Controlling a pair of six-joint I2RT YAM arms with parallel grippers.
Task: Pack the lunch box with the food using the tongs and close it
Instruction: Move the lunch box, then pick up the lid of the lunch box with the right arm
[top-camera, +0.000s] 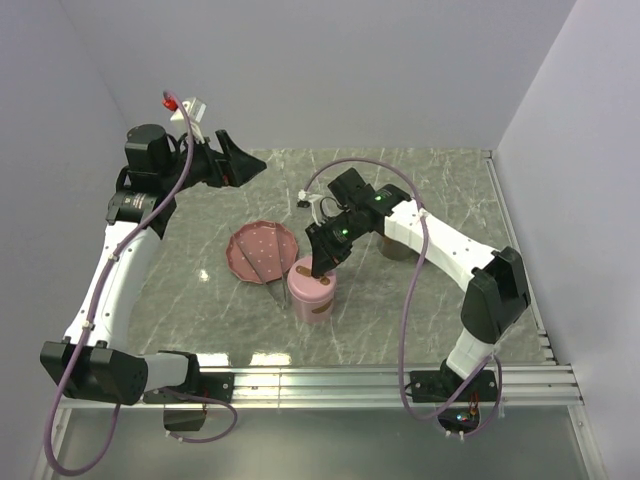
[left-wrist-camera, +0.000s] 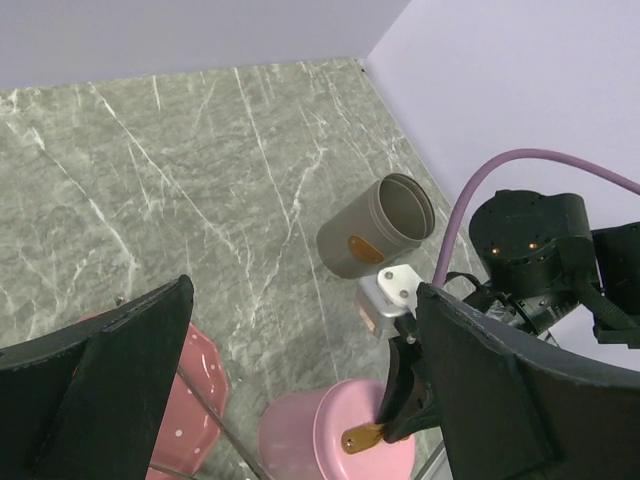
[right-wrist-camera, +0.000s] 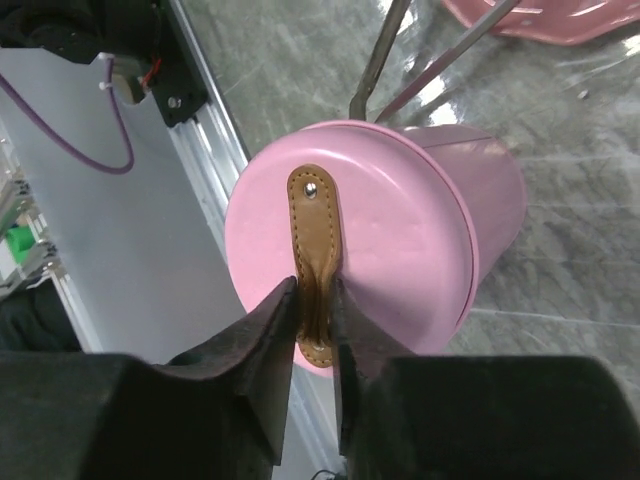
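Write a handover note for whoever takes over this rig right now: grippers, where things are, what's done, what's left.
Left gripper: open, empty, held high over the far left of the table.
Right gripper: fingers on either side of the brown strap on the lid; unclear whether they pinch it.
Things: pink lunch box upright, lid on. Tongs lie beside it, arms reaching onto the pink plate. No food in sight.
Done: lid appears seated.
Left: check that the lid is shut, then back the right arm off.

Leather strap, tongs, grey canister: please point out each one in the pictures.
leather strap (right-wrist-camera: 313, 250): right wrist view, the middle of its length.
tongs (right-wrist-camera: 378, 58): right wrist view, on one metal arm.
grey canister (left-wrist-camera: 352, 232): left wrist view, on its side wall.
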